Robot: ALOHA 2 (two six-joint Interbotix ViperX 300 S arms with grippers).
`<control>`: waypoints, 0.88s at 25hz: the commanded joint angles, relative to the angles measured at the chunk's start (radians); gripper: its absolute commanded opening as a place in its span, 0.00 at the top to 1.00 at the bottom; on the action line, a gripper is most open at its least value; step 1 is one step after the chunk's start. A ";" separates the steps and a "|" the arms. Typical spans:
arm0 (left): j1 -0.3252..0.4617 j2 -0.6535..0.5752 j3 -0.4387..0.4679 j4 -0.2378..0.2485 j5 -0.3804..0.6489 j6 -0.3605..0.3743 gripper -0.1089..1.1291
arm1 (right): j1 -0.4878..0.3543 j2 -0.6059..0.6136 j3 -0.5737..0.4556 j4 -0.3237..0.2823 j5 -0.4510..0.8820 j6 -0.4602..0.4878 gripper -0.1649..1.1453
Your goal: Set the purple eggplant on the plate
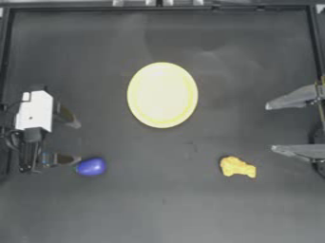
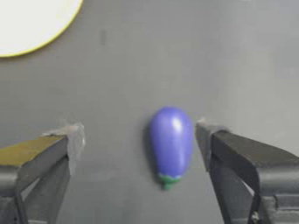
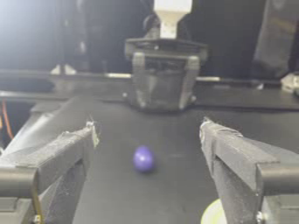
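The top view looks straight down over the whole dark table (image 1: 165, 204). The left wrist view looks down close along its jaws at the purple eggplant (image 2: 170, 144) and the plate (image 2: 32, 22) edge. The right wrist view looks low across the table, sharing that eggplant (image 3: 144, 158) farther off.

A lumpy yellow-orange piece (image 1: 238, 167) lay flat on the dark desk (image 1: 158, 209), toward its right side and apart from everything else. The desk surface was matte and dark grey, and a thin raised border (image 1: 158, 8) ran along its far edge.
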 commanded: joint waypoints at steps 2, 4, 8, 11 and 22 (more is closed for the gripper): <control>-0.026 0.052 -0.025 -0.026 -0.011 -0.005 0.08 | -0.005 0.012 -0.028 0.003 -0.003 0.003 0.11; -0.034 0.086 -0.025 -0.040 -0.025 -0.005 0.08 | -0.005 0.014 -0.028 0.003 -0.003 0.003 0.11; -0.054 0.147 -0.026 -0.046 -0.041 -0.008 0.08 | -0.005 0.020 -0.028 0.014 -0.003 0.003 0.11; -0.055 0.186 -0.040 -0.049 -0.044 -0.023 0.08 | -0.005 0.020 -0.028 0.023 -0.003 0.002 0.12; -0.078 0.350 -0.101 -0.038 -0.037 -0.035 0.08 | -0.005 0.021 -0.025 0.026 -0.003 0.003 0.12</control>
